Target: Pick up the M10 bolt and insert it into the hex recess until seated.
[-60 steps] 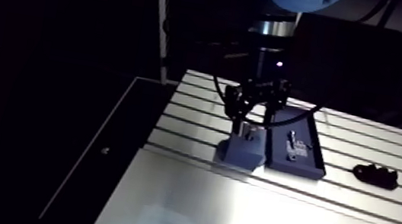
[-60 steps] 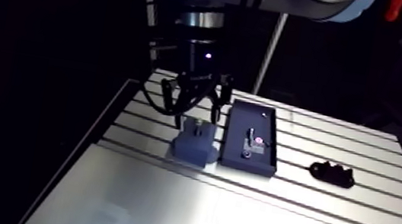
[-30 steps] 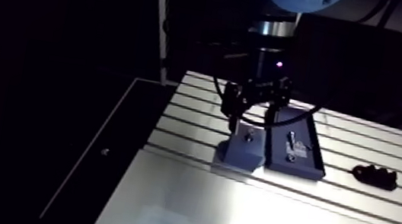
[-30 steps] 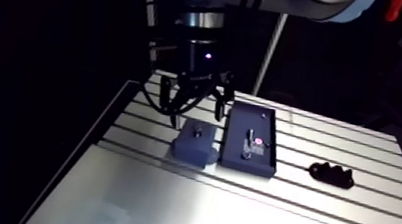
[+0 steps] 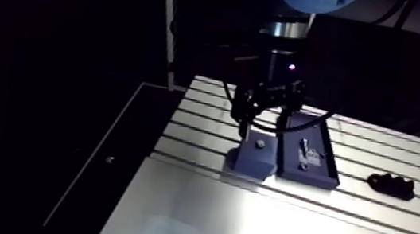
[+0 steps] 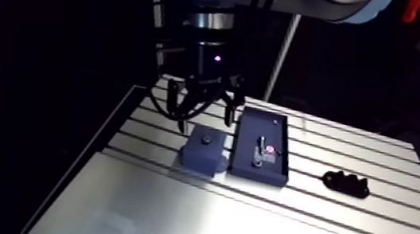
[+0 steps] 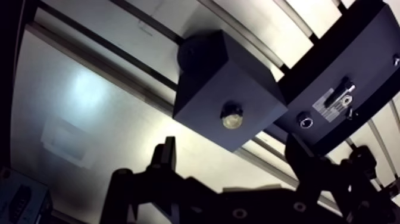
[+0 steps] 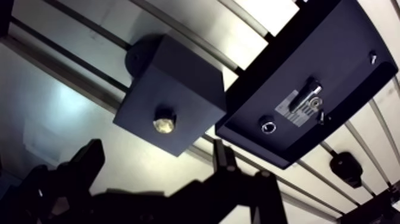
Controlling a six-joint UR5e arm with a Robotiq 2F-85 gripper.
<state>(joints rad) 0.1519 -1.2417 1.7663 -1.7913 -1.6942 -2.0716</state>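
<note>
A dark blue block (image 7: 208, 83) stands on the slotted table, with the metal M10 bolt (image 7: 232, 117) set in the recess in its top face; only the bolt's head shows. My gripper (image 7: 235, 164) hangs above the block, open, with nothing between its fingers (image 7: 166, 156). In the arm view the gripper (image 6: 203, 118) hovers just over the back of the block (image 6: 204, 150), and the bolt (image 5: 259, 143) shows as a pale dot on top of it.
A dark rectangular tray (image 8: 333, 53) lies close beside the block and holds a small metal part (image 8: 306, 95) and a ring (image 8: 268, 126). A small black object (image 6: 345, 182) sits further right. The smooth plate (image 5: 259, 231) fills the table's front.
The gripper has lifted off the block and sits a little higher than before. The bolt stays in the block, free of the fingers.
</note>
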